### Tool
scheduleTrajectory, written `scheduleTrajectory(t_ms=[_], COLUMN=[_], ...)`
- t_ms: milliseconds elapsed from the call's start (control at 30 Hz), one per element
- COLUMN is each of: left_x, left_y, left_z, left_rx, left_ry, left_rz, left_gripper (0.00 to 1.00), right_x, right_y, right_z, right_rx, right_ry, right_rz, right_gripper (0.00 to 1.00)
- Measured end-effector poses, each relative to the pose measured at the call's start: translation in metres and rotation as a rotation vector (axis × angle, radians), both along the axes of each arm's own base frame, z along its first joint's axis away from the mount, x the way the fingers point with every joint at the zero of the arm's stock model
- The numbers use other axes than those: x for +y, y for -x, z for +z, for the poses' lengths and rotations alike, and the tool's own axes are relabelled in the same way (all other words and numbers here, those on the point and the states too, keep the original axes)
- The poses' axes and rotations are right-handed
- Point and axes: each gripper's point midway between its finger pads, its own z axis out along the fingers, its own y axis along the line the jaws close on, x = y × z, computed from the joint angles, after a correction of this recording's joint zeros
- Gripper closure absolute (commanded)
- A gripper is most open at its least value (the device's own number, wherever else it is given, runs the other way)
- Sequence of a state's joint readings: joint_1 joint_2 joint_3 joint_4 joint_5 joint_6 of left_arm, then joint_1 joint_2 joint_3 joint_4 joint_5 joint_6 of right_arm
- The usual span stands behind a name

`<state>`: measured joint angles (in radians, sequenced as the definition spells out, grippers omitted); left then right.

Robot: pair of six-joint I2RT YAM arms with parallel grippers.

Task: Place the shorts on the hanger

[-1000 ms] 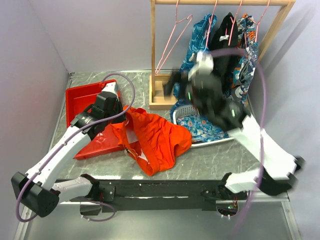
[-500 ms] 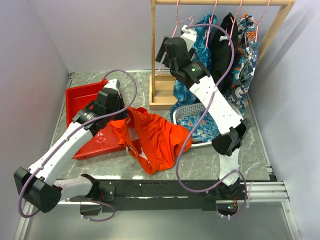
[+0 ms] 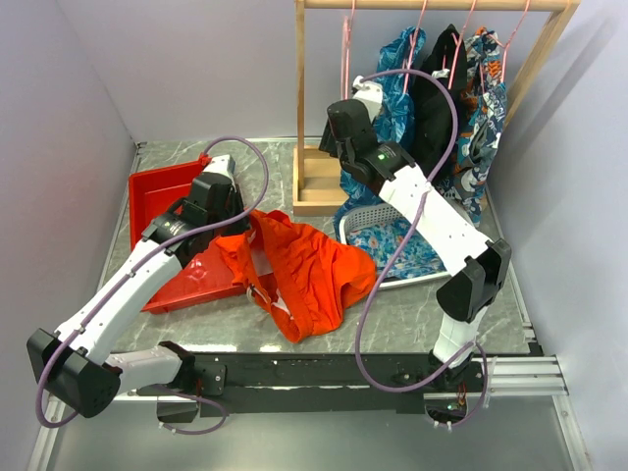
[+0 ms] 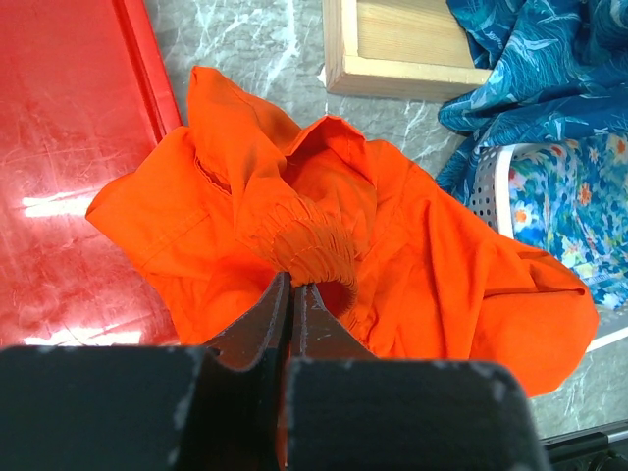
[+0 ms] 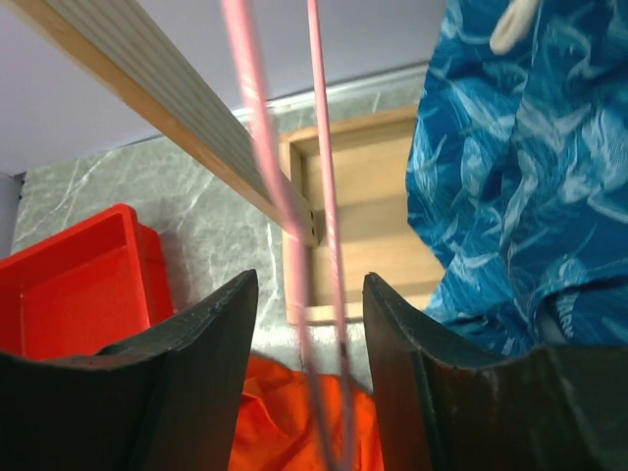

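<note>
**Tabletop** (image 3: 412, 314): grey marbled surface that carries every item listed here.

**Rack** (image 3: 299, 98): pale wooden frame standing at 12 to 1 o'clock on the tabletop. Its top rail is hung with blue patterned garments (image 3: 404, 44) and one black garment (image 3: 437, 88).

**Shorts** (image 3: 314, 265): bright orange-red, crumpled in a loose heap near the middle of the tabletop, toward 6 o'clock. Their 9 o'clock edge lies over the rim of the bin. They are not on the hanger.

**Bin** (image 3: 157, 191): red plastic, at 9 o'clock on the tabletop.

**Basket** (image 3: 345, 228): white and perforated, just beside the shorts at their 3 o'clock. It holds blue floral fabric.

**Hanger** (image 3: 345, 49): thin pink wire, hanging from the rack's rail near its 9 o'clock end. It is at 12 o'clock from the shorts and well apart from them.

**Left fingers** (image 4: 270, 314): together, clamped on a gathered fold of the shorts' elastic waistband, at the heap's 10 o'clock side.

**Right fingers** (image 5: 211, 334): apart, raised beside the rack. The hanger's two wires (image 5: 324, 196) pass down between them. Whether either finger touches a wire cannot be told.
</note>
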<state>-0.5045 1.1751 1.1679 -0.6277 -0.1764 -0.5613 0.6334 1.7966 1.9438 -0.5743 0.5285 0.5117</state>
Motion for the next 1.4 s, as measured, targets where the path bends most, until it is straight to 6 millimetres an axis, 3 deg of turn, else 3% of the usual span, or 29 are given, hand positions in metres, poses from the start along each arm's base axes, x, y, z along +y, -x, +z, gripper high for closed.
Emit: scheduleTrajectory(t_ms=[167, 500, 700, 1000, 1167, 1400], left_x=[0.001, 0.005, 0.009, 0.014, 0.015, 0.016], left_y=[0.000, -0.001, -0.002, -0.004, -0.004, -0.004], left_z=[0.000, 0.003, 0.005, 0.006, 0.007, 0.007], left_rx=[-0.001, -0.013, -0.020, -0.025, -0.030, -0.031], left_ry=[0.000, -0.010, -0.013, -0.020, -0.021, -0.022], left_rz=[0.002, 0.003, 0.007, 0.014, 0.012, 0.010], left_gripper=[0.99, 0.99, 0.99, 0.99, 0.99, 0.99], right_x=[0.000, -0.001, 0.002, -0.007, -0.011, -0.021], right_y=[-0.002, -0.013, -0.024, -0.033, -0.031, -0.030], right_z=[0.014, 0.056, 0.053, 0.043, 0.038, 0.033], right_rx=[-0.036, -0.124, -0.114, -0.071, -0.047, -0.024], right_ry=[0.039, 0.062, 0.075, 0.111, 0.130, 0.180], right_rz=[0.035, 0.109, 0.157, 0.164, 0.162, 0.134], right_gripper=[0.36, 0.37, 0.50, 0.50, 0.58, 0.57])
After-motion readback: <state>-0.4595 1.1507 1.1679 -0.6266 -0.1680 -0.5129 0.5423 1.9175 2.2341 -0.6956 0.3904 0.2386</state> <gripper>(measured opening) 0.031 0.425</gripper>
